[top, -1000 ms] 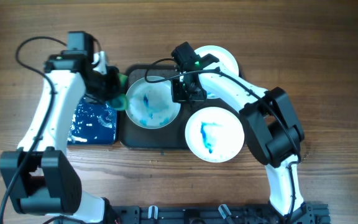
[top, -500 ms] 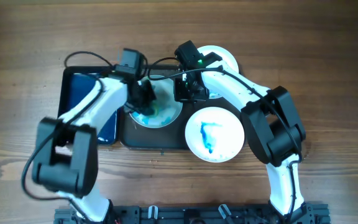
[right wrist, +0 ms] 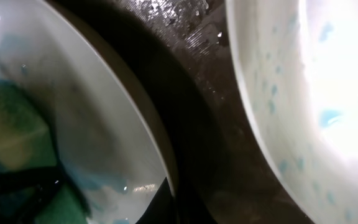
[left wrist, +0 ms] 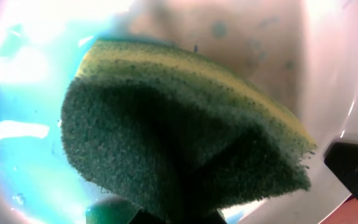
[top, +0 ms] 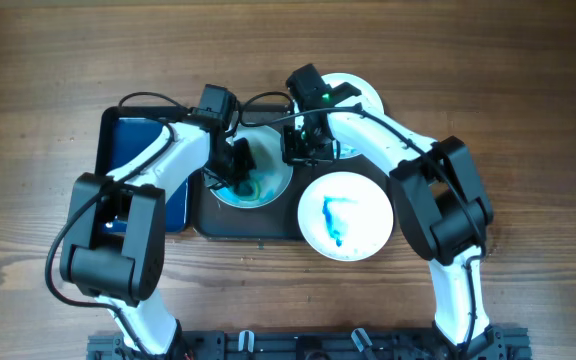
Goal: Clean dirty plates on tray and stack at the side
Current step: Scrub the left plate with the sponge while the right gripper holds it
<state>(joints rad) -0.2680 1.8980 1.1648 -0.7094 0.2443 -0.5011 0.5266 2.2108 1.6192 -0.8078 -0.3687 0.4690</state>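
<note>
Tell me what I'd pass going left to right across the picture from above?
First the small tray with the blue floor → left gripper with its sponge → right gripper → plate with the blue smear.

The left arm [top: 158, 165] and the right arm [top: 388, 140] have smooth white shells on the long links and bulky black housings at the joints. The left end effector [top: 238, 172] and the right end effector [top: 296, 152] are black too. Thin black cables [top: 148, 97] loop near the wrists. A small green light [top: 320, 97] shines on the right wrist. A black rail [top: 298, 345] carries both at the near edge of the tabletop.
</note>
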